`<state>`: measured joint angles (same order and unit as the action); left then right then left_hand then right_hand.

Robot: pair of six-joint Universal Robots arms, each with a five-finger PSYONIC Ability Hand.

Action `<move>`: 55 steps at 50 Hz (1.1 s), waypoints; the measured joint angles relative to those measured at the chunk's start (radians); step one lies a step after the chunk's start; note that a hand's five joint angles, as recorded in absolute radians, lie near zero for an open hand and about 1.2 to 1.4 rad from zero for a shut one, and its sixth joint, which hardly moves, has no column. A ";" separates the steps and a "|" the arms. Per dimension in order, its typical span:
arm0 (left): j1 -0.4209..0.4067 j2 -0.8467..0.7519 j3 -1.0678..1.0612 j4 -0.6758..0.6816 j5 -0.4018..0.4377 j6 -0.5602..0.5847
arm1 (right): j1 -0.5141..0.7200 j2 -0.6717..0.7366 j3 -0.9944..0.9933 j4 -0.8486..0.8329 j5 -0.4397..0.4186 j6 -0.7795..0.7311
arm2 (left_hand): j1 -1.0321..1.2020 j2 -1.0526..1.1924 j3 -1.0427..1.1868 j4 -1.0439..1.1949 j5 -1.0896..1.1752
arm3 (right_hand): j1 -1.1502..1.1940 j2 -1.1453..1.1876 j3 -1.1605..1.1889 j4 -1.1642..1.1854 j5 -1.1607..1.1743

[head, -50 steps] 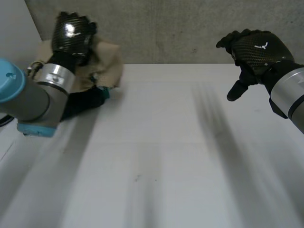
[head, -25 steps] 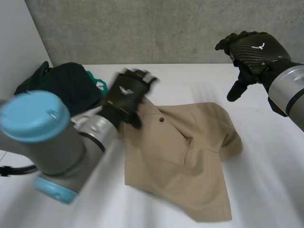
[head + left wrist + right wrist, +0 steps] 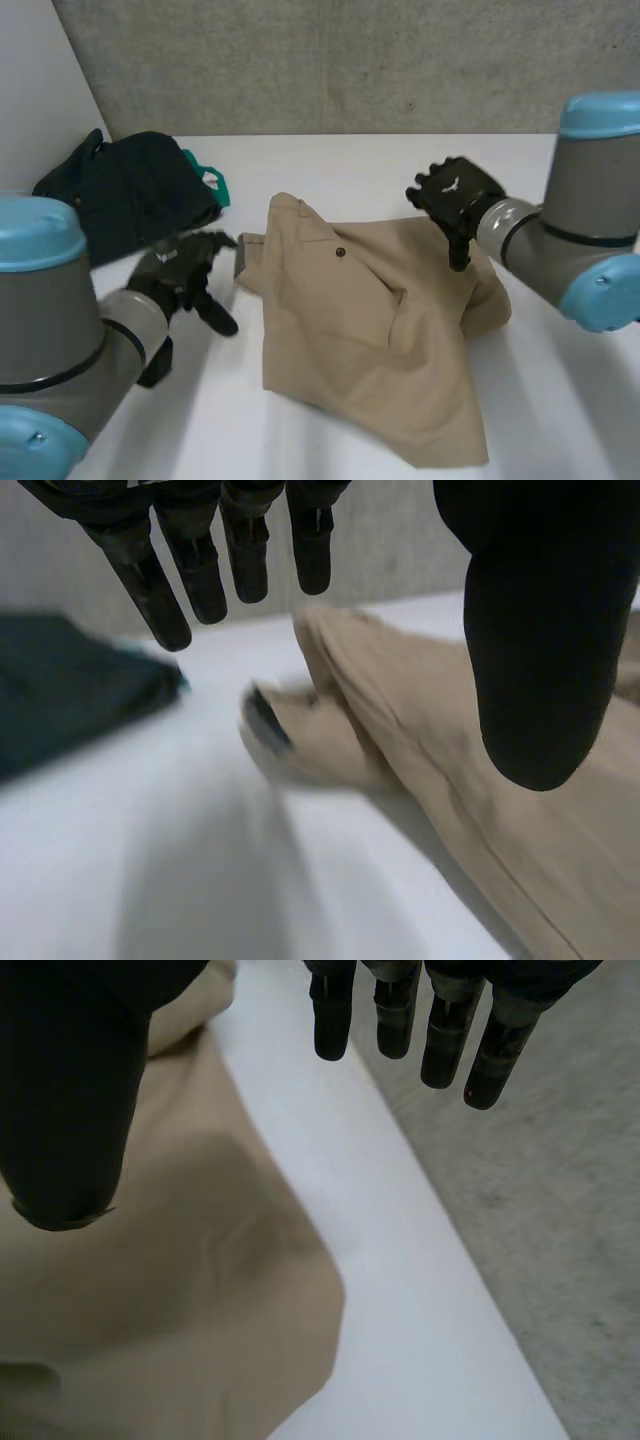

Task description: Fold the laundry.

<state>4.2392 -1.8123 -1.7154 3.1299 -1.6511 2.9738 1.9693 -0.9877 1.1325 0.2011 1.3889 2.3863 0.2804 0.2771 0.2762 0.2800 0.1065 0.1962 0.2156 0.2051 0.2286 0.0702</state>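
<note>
1. The tan garment (image 3: 370, 340) lay rumpled near the middle of the white table (image 3: 330, 160), with a small button (image 3: 341, 252) facing up.
2. The left hand (image 3: 180, 275) hung just beside the garment's left edge, its fingers (image 3: 170, 590) straight and spread away from the thumb, holding nothing.
3. The right hand (image 3: 455, 200) hovered over the garment's far right part, its fingers (image 3: 440, 1030) straight, parted from the thumb, and empty.
4. A dark heap of clothes (image 3: 130, 195) sat at the table's far left, apart from the tan garment.

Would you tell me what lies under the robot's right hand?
The tan garment's rumpled edge and bare white table lie beneath the right hand; anything under that cloth is hidden.
</note>
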 measured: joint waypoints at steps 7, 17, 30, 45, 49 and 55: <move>-0.022 -0.117 0.031 -0.031 0.003 -0.066 | 0.004 0.087 -0.021 0.000 0.029 -0.079 | 0.039 0.040 0.041 0.042 0.040 | 0.000 0.000 0.000 0.000 0.000; -0.073 -0.267 0.141 -0.039 0.003 -0.106 | 0.000 0.148 -0.013 0.000 0.100 -0.128 | 0.238 0.231 0.232 0.224 0.223 | 0.234 0.296 0.292 0.267 0.237; -0.099 -0.353 0.353 -0.118 0.005 -0.179 | -0.009 0.058 0.076 0.048 0.106 -0.109 | 0.852 0.912 0.909 0.913 0.866 | 0.749 0.954 0.977 0.954 0.920; 0.067 -0.312 0.562 -0.136 0.037 -0.086 | 0.016 -0.069 0.198 0.399 -0.123 0.292 | 0.852 0.914 0.910 0.914 0.866 | 0.749 0.954 0.977 0.955 0.920; 0.085 -0.303 0.581 -0.145 0.066 -0.035 | 0.024 -0.104 0.210 0.398 -0.263 0.454 | 0.852 0.914 0.910 0.914 0.866 | 0.625 0.770 0.789 0.765 0.752; 0.086 -0.294 0.564 -0.153 0.087 0.011 | 0.019 -0.127 0.159 0.357 -0.294 0.515 | 0.852 0.914 0.910 0.914 0.866 | 0.439 0.522 0.523 0.499 0.495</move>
<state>4.3252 -2.1061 -1.1510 2.9770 -1.5641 2.9849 1.9885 -1.1144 1.2913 0.5585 1.0948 2.9018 1.1321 1.1906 1.1861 1.1937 0.9724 0.6348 0.7372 0.7278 0.7279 0.5648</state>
